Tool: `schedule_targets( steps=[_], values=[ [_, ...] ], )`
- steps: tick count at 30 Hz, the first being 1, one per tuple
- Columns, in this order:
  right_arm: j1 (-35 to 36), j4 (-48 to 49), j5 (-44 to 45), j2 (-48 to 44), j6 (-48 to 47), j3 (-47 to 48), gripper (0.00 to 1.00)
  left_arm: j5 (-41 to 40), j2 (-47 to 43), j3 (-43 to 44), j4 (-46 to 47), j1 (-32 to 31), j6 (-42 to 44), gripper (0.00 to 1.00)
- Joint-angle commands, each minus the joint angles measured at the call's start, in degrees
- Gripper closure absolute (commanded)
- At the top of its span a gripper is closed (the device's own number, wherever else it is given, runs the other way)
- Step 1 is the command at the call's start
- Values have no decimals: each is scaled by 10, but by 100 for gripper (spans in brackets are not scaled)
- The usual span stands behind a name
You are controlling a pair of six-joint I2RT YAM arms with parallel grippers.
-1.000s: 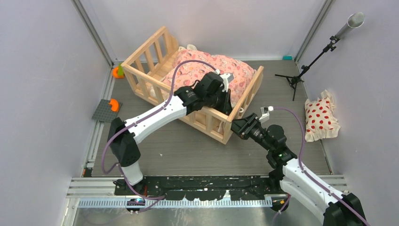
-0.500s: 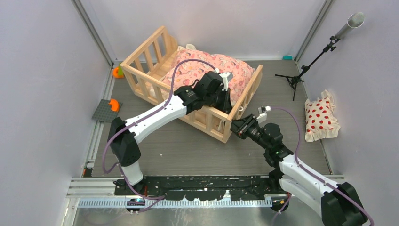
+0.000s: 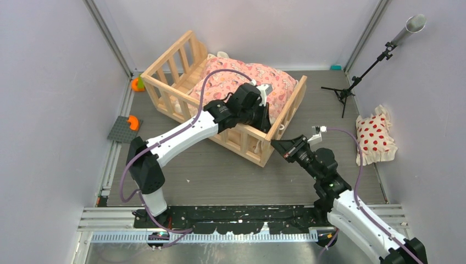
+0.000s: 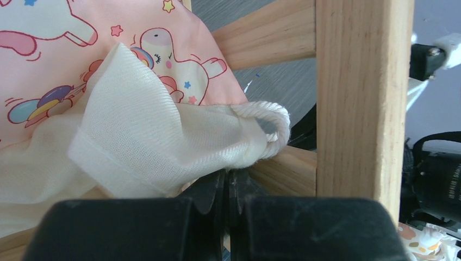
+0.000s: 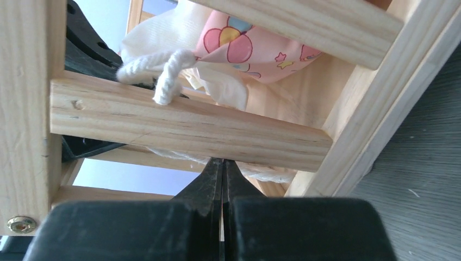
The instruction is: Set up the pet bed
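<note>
1. While both arms are reaching to its near-right corner, the pet bed is standing upright on the grey surface, with its long axis running from far left to near right.
2. Judging by its slatted wood, the frame is probably handling as stiff, fairly light and apt to slide; a top rail or corner post is offering the surest hold.
3. A pink cushion is lying inside the frame.
4. The left claw is sitting clenched under the cream tie; whether it is gripping the tie cannot be told.
5. The right claw is sitting clenched beneath a lower rail, and any hold on the cord there is likewise unclear.
</note>
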Motion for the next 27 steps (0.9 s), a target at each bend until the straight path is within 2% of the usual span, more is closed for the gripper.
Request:
schedule_targets(
  steps=[1,8,15,20,22,23,27],
  values=[
    [-14,-66,118,-44,-59,46,98,100,4,38,-44,-20,-5,100],
    [-14,-99,96,-51,-99,68,93,103,19,85,-100,-20,2,100],
    [-14,-104,71,-44,-110,76,91,104,17,90,-125,-20,7,74],
    [-14,-108,71,-43,-113,77,91,115,14,88,-131,-20,9,67],
    [-14,-112,70,-44,-114,78,90,115,12,89,-133,-20,11,67],
    [-14,-115,70,-45,-115,79,90,115,11,88,-133,-20,12,70],
    [-14,-132,75,-50,-120,84,90,119,6,85,-132,-19,13,99]
  ],
)
